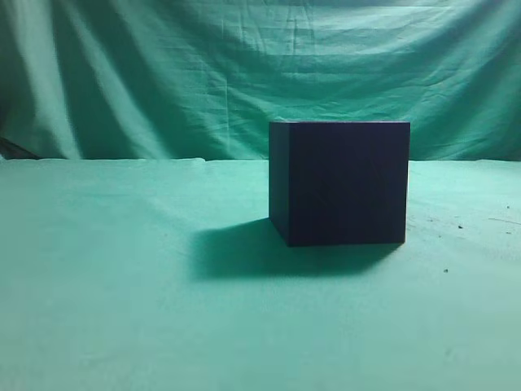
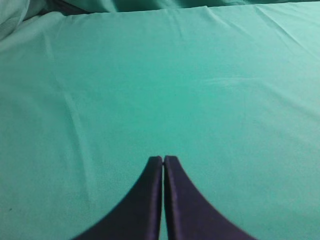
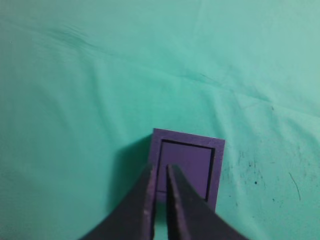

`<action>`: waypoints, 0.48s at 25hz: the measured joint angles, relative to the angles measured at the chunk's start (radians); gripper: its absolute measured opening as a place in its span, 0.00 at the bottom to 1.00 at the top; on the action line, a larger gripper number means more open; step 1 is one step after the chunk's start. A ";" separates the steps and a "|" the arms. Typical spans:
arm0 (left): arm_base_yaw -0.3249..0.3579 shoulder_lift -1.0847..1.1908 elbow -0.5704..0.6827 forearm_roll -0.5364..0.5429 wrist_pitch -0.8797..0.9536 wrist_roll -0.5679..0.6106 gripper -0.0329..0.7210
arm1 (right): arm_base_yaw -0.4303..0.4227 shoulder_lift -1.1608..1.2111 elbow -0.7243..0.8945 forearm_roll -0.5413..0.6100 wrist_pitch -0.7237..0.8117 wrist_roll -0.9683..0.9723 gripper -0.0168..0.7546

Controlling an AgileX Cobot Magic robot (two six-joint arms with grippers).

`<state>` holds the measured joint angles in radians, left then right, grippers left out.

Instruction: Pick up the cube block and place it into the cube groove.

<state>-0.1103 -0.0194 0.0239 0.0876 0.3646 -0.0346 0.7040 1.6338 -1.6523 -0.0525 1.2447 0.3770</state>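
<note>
The cube groove (image 1: 338, 183) is a large near-black box standing right of centre on the green cloth. In the right wrist view I look down on its top rim (image 3: 218, 170). The cube block (image 3: 192, 162), with its lighter purple top, sits inside the square groove with a thin dark gap around it. My right gripper (image 3: 161, 170) hangs above the block. Its fingers are nearly together and hold nothing. My left gripper (image 2: 163, 159) is shut and empty over bare cloth. Neither arm shows in the exterior view, and the block is hidden there.
Green cloth (image 1: 122, 269) covers the table and hangs as a backdrop (image 1: 163, 73). Small dark specks (image 3: 250, 172) mark the cloth to the right of the box. The box casts a shadow (image 1: 236, 252) to its left.
</note>
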 joint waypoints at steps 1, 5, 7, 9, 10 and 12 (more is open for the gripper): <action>0.000 0.000 0.000 0.000 0.000 0.000 0.04 | 0.000 -0.030 0.000 0.013 0.002 -0.013 0.02; 0.000 0.000 0.000 0.000 0.000 0.000 0.04 | 0.000 -0.147 0.000 0.036 0.008 -0.045 0.02; 0.000 0.000 0.000 0.000 0.000 0.000 0.04 | 0.000 -0.208 0.017 0.039 0.008 -0.049 0.09; 0.000 0.000 0.000 0.000 0.000 0.000 0.04 | 0.000 -0.284 0.065 0.040 0.010 -0.066 0.09; 0.000 0.000 0.000 0.000 0.000 0.000 0.04 | 0.000 -0.324 0.093 0.041 0.010 -0.076 0.09; 0.000 0.000 0.000 0.000 0.000 0.000 0.04 | 0.000 -0.393 0.168 0.041 0.012 -0.112 0.09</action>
<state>-0.1103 -0.0194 0.0239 0.0876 0.3646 -0.0346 0.7040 1.2406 -1.4846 -0.0114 1.2568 0.2649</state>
